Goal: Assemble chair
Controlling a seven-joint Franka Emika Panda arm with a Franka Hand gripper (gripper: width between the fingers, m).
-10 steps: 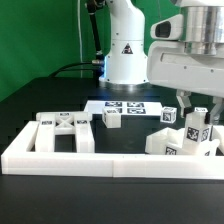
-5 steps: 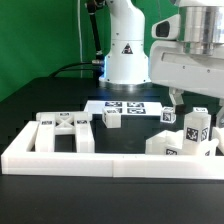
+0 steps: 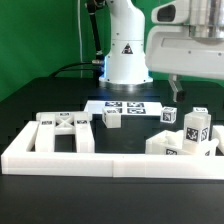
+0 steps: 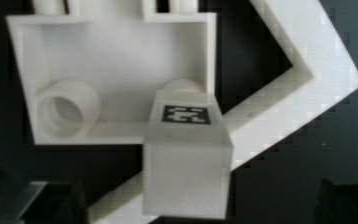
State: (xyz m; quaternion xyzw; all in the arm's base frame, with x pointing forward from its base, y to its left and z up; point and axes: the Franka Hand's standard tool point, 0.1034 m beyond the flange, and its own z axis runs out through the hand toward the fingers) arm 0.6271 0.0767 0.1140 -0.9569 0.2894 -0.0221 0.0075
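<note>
The chair lies in white tagged pieces. Its flat seat (image 3: 172, 146) (image 4: 105, 60) rests at the exterior view's right, with one blocky leg (image 3: 197, 128) (image 4: 186, 150) standing upright on it, tag on top. My gripper (image 3: 197, 92) (image 4: 194, 216) hangs just above that leg, open, its dark fingertips (image 4: 48, 202) well apart on either side and touching nothing. A round socket (image 4: 64, 110) shows in the seat beside the leg. Ladder-like frames (image 3: 64, 131) lie at the exterior view's left. Two small tagged blocks (image 3: 112, 118) (image 3: 170, 116) sit mid-table.
A long low white border rail (image 3: 110, 162) runs along the front and bends up at both ends; its angled corner (image 4: 311, 70) passes close to the seat. The marker board (image 3: 125, 105) lies before the robot's base (image 3: 125, 55).
The gripper has opened and let go of the leg, then risen straight up. The leg stays standing on the seat.
</note>
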